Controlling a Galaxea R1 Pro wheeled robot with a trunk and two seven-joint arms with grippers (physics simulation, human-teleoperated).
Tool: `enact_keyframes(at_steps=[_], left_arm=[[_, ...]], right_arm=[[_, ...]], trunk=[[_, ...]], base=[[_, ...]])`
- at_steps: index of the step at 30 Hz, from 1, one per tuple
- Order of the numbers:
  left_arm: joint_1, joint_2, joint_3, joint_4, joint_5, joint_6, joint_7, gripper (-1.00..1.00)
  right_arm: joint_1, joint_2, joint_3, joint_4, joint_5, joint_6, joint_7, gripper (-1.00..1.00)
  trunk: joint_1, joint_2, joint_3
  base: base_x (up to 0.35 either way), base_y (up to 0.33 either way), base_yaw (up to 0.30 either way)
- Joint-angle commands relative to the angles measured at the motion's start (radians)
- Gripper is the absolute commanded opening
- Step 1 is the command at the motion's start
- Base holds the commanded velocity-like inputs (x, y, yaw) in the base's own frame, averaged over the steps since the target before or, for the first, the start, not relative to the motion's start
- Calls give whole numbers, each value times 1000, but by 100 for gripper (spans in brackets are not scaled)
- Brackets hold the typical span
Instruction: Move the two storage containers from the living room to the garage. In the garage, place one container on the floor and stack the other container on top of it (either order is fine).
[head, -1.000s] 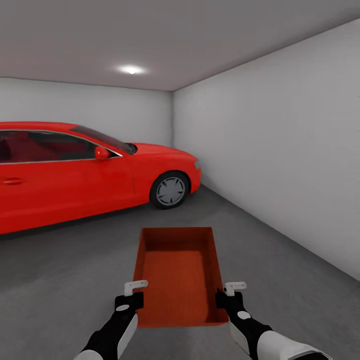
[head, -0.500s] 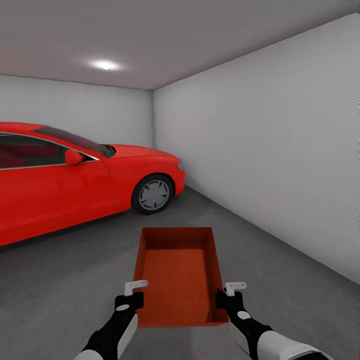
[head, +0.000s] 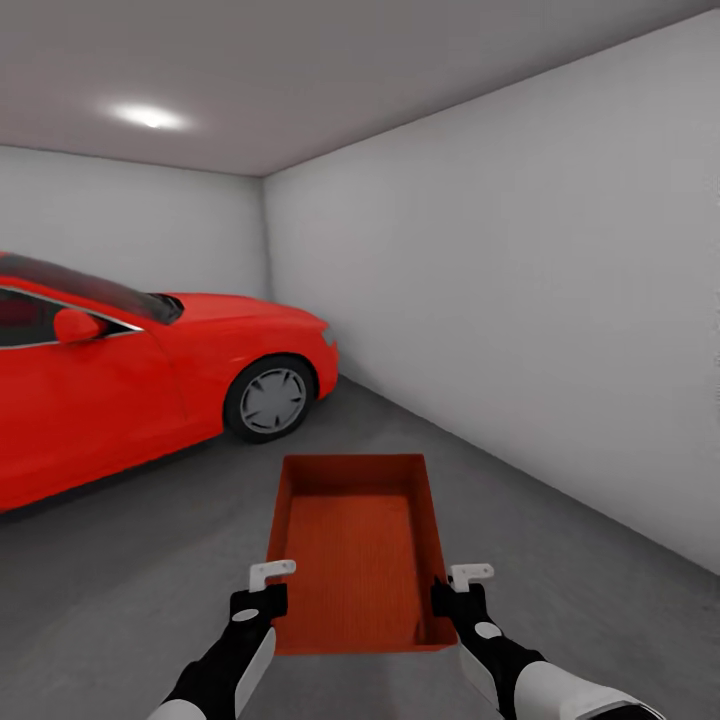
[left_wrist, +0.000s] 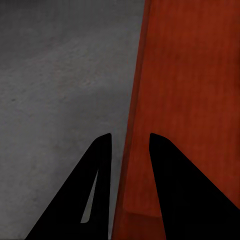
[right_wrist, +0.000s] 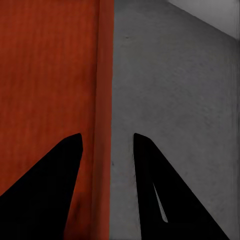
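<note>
2 tools (head: 271, 585) (head: 458, 588) clamp container (head: 352, 545) side rims, bare floor (head: 560, 560) ahead, car (head: 150, 375) left, wall (head: 520, 300) right

Two arms come up into the head view, and they're a matched pair: glossy white shells on the forearms, giving way to black segments toward the wrists. The left arm (head: 225, 665) shows mostly black casing with a white panel running along its inner side; the right arm (head: 530, 680) shows a broad, rounded white shell and a small pale disc on its black wrist section. The left gripper (head: 270, 580) is a chunky black block topped by a short, pale grey angled bracket, and the right gripper (head: 462, 582) matches it. Up close, the left wrist fingers (left_wrist: 97, 190) are flat black tapering wedges; the right wrist fingers (right_wrist: 160, 195) likewise, each pair with a thin pale slit.
</note>
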Motion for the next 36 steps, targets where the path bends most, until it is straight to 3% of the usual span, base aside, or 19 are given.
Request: enact_keyframes(at_steps=[1, 36], left_arm=[[0, 2, 4, -3, 12, 5, 6, -100], [0, 2, 4, 1, 12, 5, 5, -100]], right_arm=[[-1, -1, -71, -1, -4, -3, 0, -100], [-1, -1, -71, -1, -4, -3, 1, -100]], trunk=[[1, -1, -1], [1, -1, -1]], base=[[322, 102, -233], [322, 134, -233]])
